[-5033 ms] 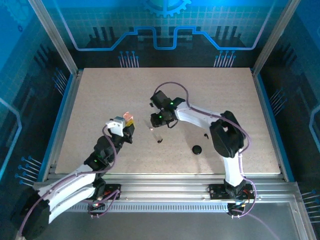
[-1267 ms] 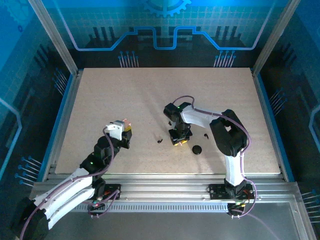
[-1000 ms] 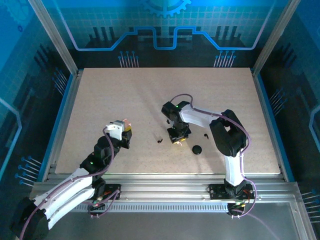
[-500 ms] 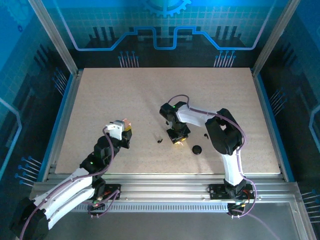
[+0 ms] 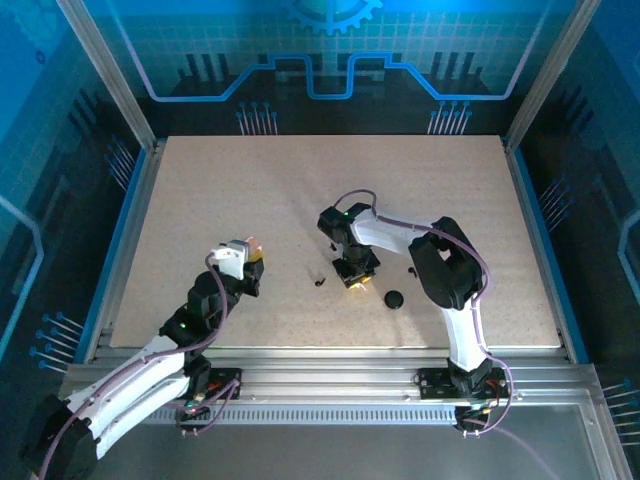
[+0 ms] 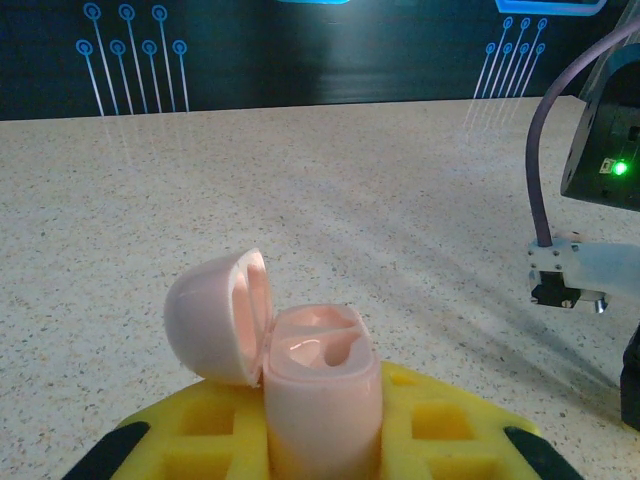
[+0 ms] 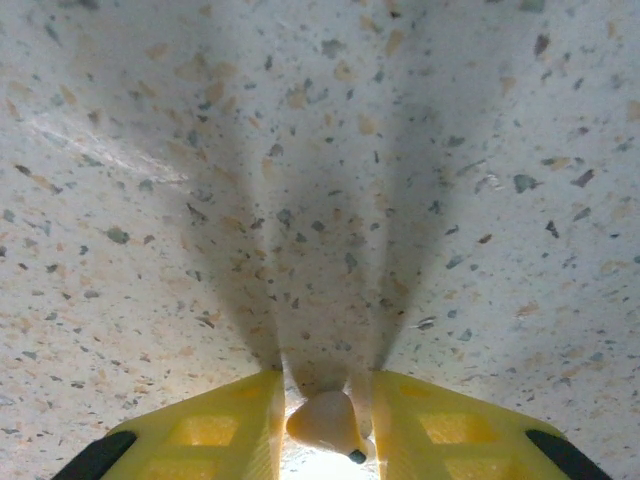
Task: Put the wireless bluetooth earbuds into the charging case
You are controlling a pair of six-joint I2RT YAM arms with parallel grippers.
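Case: charging case (image 6: 320, 395), pale pink, stands upright btwn yellow fingers (image 6: 440, 440) of L gripper (image 5: 248, 262), over near-left part of table (image 5: 220, 190).
Lid: lid (image 6: 215, 315) hinged open, tipped back to one side of the body; two shaped wells show in the body's top.
L gripper: closed tight on the charging case, gripping its lower body; the upper part and lid stick up above the fingertips.
Earbud: small pale earbud (image 7: 322, 420) w/ dark tip sits low btwn yellow fingers (image 7: 215, 430) of R gripper (image 5: 350, 277), right at the table surface, in strong glare.
R gripper: points down at table, approx centre, a bit to the near side. Jaws narrow, earbud in the gap. One finger looks to touch it; other side washed out by glare, so can't tell if it's actually gripped.
Black bits: small black piece (image 5: 319, 281) lies on table just left of R gripper; second black piece (image 5: 411, 270) lies to its right. Round black puck (image 5: 394, 299) lies nearer the arm bases, apart from both.
Spacing: charging case & earbud well apart, small black piece on table btwn the two grippers.
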